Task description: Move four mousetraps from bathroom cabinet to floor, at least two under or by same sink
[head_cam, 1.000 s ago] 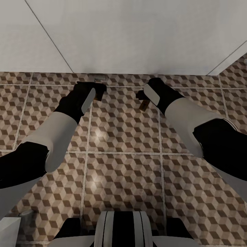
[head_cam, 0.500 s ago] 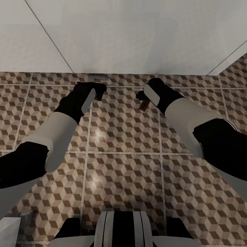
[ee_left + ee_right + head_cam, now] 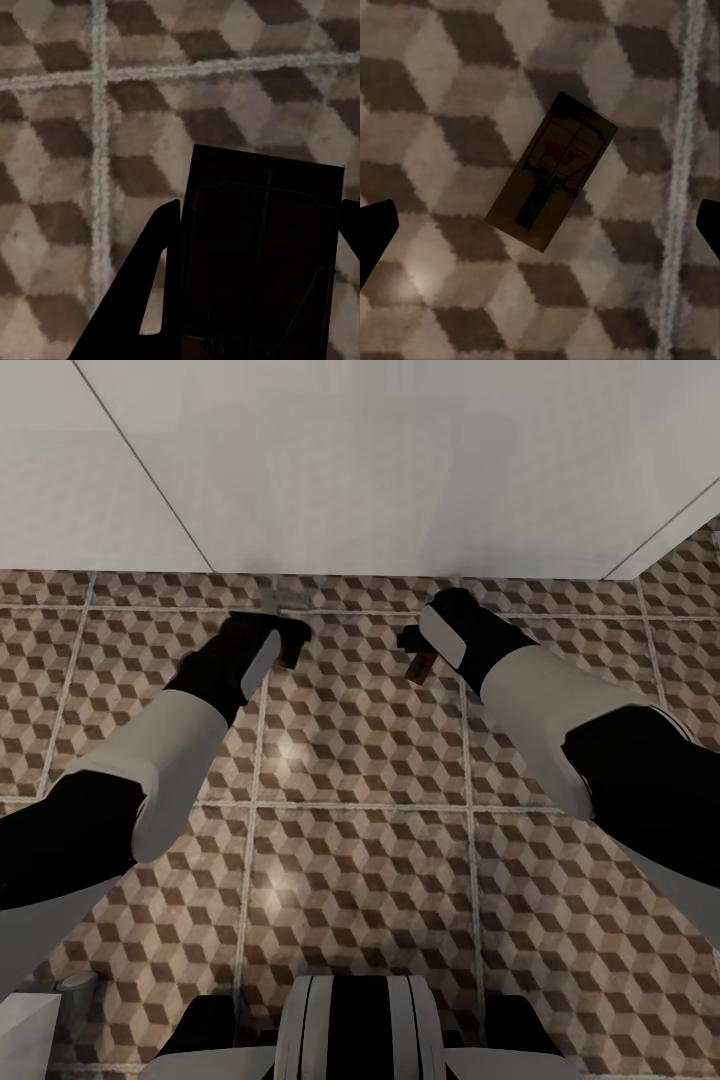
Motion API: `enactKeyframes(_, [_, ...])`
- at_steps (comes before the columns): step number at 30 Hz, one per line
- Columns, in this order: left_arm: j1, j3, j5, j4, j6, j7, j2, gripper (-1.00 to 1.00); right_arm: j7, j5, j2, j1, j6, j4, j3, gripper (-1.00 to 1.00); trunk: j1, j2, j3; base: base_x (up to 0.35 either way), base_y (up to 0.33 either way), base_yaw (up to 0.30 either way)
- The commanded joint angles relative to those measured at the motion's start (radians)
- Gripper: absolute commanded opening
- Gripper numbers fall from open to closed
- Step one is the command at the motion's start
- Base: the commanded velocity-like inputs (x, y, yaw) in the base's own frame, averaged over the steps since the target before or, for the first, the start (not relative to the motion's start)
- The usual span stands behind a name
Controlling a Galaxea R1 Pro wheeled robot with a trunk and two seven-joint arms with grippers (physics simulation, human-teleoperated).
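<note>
Placing step: the left claw (image 3: 255,300) pinched one mousetrap (image 3: 262,247); beneath the spread right claw (image 3: 540,229) another (image 3: 551,171) lay on the bathroom floor (image 3: 360,760). Next: lower, release.

Setting: tiled domestic room, consistent with a bathroom. Bathroom floor (image 3: 360,760) is laid in large square tiles printed with a brown, beige and cream cube pattern, pale grout lines between. White panelled cabinet (image 3: 380,460) meets the floor ahead. Simulator render. A mousetrap (image 3: 552,171) lies flat on the tiles.

All views downward onto bathroom floor (image 3: 360,760)
</note>
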State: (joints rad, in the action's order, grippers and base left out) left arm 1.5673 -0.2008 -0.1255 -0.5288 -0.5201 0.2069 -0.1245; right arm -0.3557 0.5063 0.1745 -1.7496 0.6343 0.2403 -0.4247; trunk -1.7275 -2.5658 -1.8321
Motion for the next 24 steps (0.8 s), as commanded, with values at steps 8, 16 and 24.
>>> enactKeyframes(8, [0.0, -0.006, -0.009, 0.021, 0.01, 0.008, -0.001, -1.0, -0.009, 0.011, 0.0, -0.001, 0.003, 0.001, -0.006, 1.0, 0.0, 0.0, -0.001, 0.0, 0.0, 0.0])
enactKeyframes(16, [0.0, -0.006, -0.009, 0.025, 0.029, 0.008, -0.001, -1.0, -0.008, 0.011, 0.0, -0.001, 0.003, 0.001, -0.006, 1.0, 0.0, 0.0, -0.001, 0.0, 0.0, 0.0])
enactKeyframes(24, [0.0, -0.006, -0.008, 0.026, 0.044, 0.008, -0.001, -1.0, -0.008, 0.011, 0.0, -0.001, 0.003, 0.001, -0.006, 1.0, 0.0, 0.0, -0.001, 0.0, 0.0, 0.0])
